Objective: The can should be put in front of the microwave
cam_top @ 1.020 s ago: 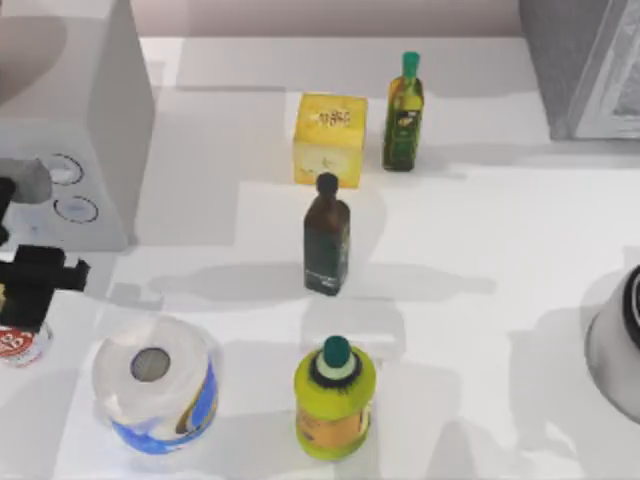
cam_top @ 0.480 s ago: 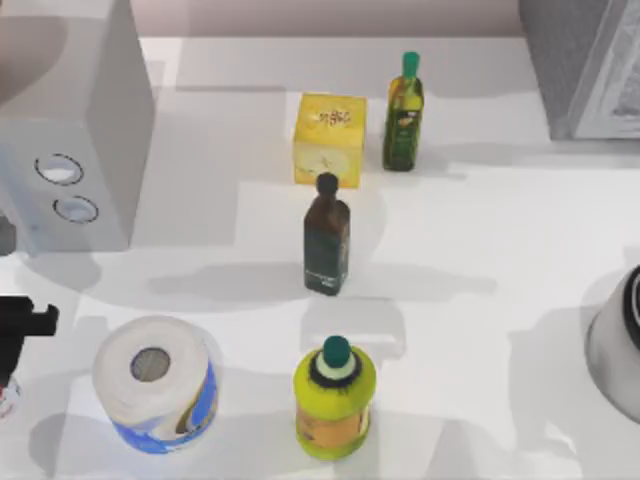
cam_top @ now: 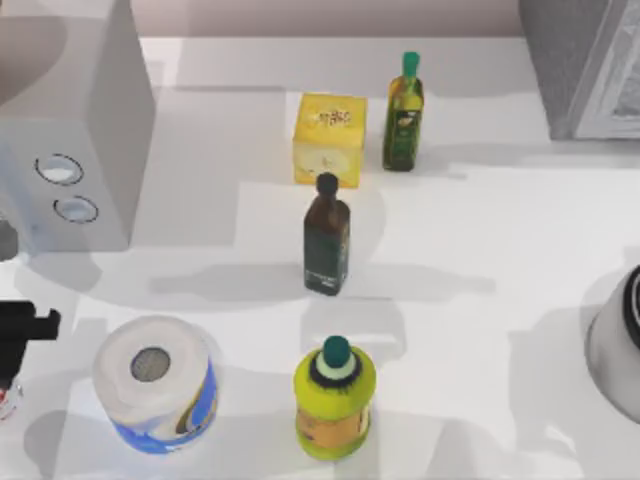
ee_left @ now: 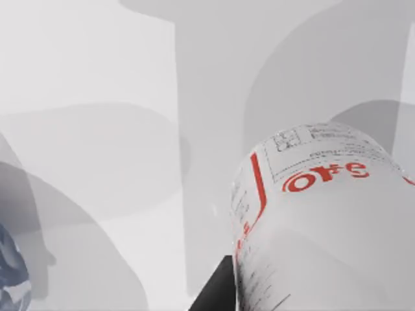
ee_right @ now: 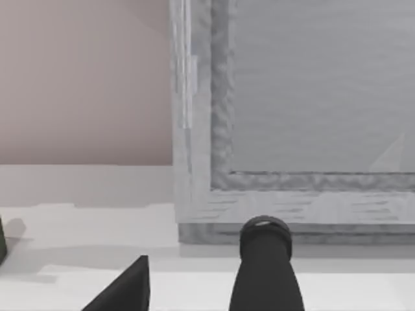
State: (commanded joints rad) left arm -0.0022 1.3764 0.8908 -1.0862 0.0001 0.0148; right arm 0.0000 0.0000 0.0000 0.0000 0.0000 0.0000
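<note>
The can [cam_top: 5,396], white with red print, shows as a sliver at the table's left edge, nearer the front than the microwave [cam_top: 70,120]. My left gripper [cam_top: 20,330] is black and sits just above the can. In the left wrist view the can [ee_left: 324,214] is close up, with a black finger [ee_left: 214,293] against its side; the gripper is shut on it. The light grey microwave stands at the back left, its two dials facing the front. My right gripper [ee_right: 194,291] is parked at the right, its fingers apart with nothing between them.
A paper roll [cam_top: 155,385] in blue wrap stands right of the can. A yellow-green bottle [cam_top: 335,400], a dark bottle [cam_top: 327,235], a yellow box [cam_top: 330,140] and a green bottle [cam_top: 404,100] fill the middle. A darker grey appliance [cam_top: 590,60] stands at the back right.
My left gripper and the can moved together toward the left front edge, uncovering more of the microwave's front. Over the last half second they barely moved. The right arm stayed still.
</note>
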